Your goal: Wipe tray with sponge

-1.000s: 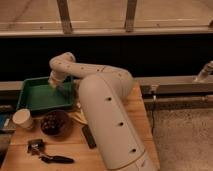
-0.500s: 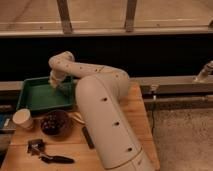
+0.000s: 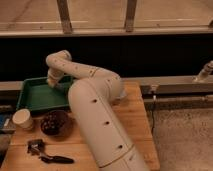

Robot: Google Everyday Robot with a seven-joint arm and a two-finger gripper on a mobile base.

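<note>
A green tray [image 3: 34, 96] sits at the back left of the wooden table [image 3: 136, 117], most of its floor bare. A dark bowl [image 3: 54, 123] and a paper cup [image 3: 22, 119] stand near its front rim. The gripper [image 3: 53, 85] dips into the tray's right rear corner; I cannot tell its grip, or make out the sponge.
</note>
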